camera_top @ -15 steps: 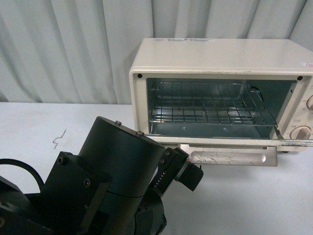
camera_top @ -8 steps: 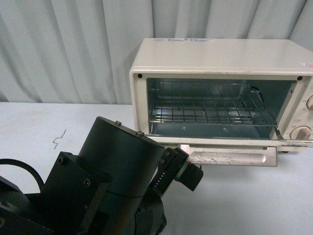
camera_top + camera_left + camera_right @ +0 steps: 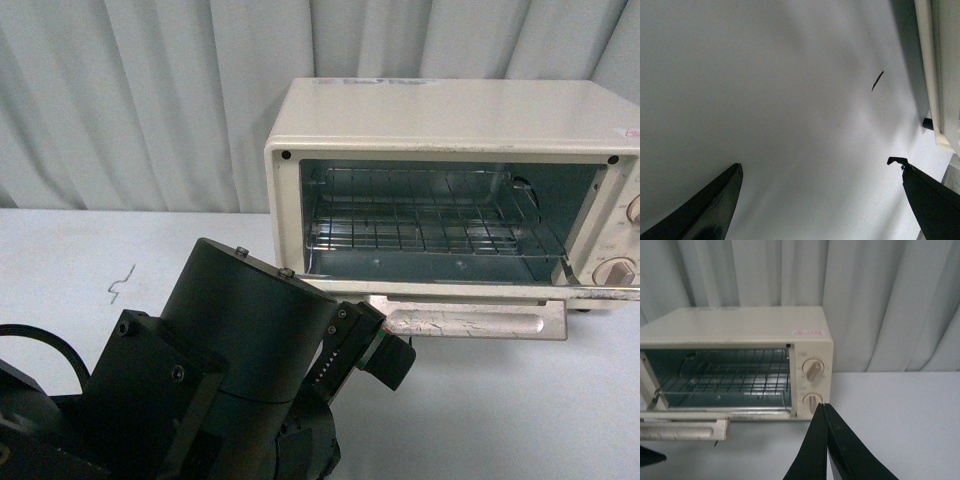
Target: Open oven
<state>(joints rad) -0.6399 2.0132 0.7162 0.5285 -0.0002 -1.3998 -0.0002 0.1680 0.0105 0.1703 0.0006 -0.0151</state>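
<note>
The cream-white toaster oven (image 3: 450, 130) stands on the white table (image 3: 60, 250), its back to the pale pleated curtain (image 3: 130, 100). The oven's drop-down door (image 3: 715, 415) lies swung down flat in front of the cavity, with the metal bar handle (image 3: 470, 320) at the door's outer edge, the part furthest out from the oven. Inside the open cavity the wire rack (image 3: 430, 225) sits level at about mid-height. Two round knobs (image 3: 813, 369) are stacked on the oven's panel beside the opening. The dark left arm (image 3: 230, 350) is just in front of the oven's near corner. The left gripper (image 3: 816, 165) is released, its fingers (image 3: 715, 200) spread wide over bare table beside the oven, holding nothing. The right gripper (image 3: 824, 407) is clenched with its fingertips pressed together, empty, apart from the oven and facing its knob side.
</note>
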